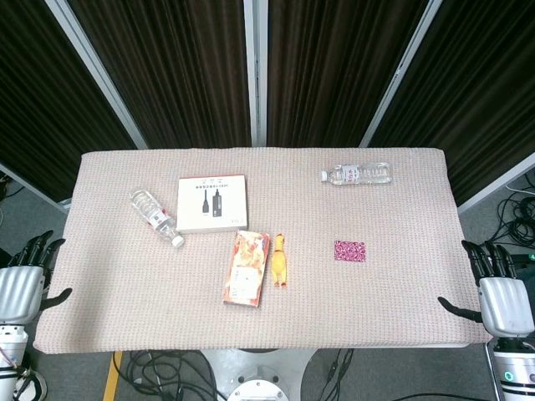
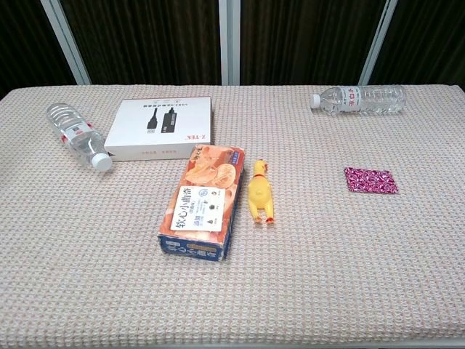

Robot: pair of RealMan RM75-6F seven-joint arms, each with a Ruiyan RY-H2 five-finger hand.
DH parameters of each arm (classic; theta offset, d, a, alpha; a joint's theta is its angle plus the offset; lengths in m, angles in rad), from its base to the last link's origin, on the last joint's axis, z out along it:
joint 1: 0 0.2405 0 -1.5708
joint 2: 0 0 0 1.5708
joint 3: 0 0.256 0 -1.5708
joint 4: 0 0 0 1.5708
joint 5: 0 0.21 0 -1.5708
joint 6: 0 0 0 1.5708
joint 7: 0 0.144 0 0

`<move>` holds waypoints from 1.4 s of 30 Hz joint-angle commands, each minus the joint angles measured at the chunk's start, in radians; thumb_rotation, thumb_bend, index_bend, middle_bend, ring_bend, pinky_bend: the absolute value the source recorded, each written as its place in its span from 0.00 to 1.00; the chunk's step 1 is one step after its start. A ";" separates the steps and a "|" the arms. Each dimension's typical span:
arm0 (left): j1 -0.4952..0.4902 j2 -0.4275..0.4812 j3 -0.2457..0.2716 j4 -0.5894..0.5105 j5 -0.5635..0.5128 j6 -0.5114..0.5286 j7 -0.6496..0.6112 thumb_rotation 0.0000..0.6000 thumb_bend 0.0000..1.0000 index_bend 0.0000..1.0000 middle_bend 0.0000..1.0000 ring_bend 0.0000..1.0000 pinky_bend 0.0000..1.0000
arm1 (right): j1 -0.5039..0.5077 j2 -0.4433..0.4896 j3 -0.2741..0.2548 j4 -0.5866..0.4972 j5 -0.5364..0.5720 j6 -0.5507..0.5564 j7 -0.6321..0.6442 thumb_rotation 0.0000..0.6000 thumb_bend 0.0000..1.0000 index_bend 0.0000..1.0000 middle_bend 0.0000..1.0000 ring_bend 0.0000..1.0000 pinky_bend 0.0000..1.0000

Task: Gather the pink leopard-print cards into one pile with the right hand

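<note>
Dark slatted panels are seen behind a beige woven surface [image 1: 401, 317]. Pink leopard-print cards [image 1: 349, 251] lie as one small stack on its right half, well apart from the right hand [image 1: 501, 296], which is held off the near right corner with fingers spread, holding nothing. The left hand [image 1: 21, 284] is likewise spread and empty at the near left corner. A yellow rubber chicken [image 2: 260, 193] lies just beside an orange snack box [image 2: 203, 202]

lab test bay | dark curtains [image 1: 167, 67] | floor cables [image 1: 167, 372] | cloth-covered table [image 1: 401, 301]
</note>
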 commanded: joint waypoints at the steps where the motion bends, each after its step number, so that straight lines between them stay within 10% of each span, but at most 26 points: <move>1: -0.002 -0.004 0.003 0.004 0.005 -0.004 -0.004 1.00 0.00 0.22 0.19 0.13 0.30 | -0.001 0.002 0.000 -0.001 -0.002 0.002 -0.002 0.74 0.00 0.02 0.12 0.01 0.00; 18: -0.024 -0.012 0.002 0.009 0.015 -0.026 -0.009 1.00 0.00 0.22 0.19 0.13 0.30 | 0.046 -0.004 0.024 0.012 0.003 -0.048 -0.011 0.74 0.03 0.03 0.15 0.04 0.01; 30: -0.046 -0.009 0.000 -0.016 0.060 -0.021 -0.017 1.00 0.00 0.22 0.19 0.13 0.30 | 0.204 -0.107 0.095 0.020 0.101 -0.243 -0.108 0.76 0.05 0.13 0.26 0.19 0.25; 37: -0.040 0.009 0.006 -0.019 0.063 -0.013 -0.017 1.00 0.00 0.22 0.19 0.13 0.30 | 0.276 -0.198 0.128 0.026 0.164 -0.301 -0.172 0.83 0.10 0.27 0.81 0.68 0.76; 42: -0.039 0.004 0.006 -0.011 0.057 -0.014 -0.024 1.00 0.00 0.22 0.19 0.13 0.30 | 0.324 -0.227 0.138 0.016 0.194 -0.341 -0.244 0.91 0.14 0.27 1.00 0.89 0.90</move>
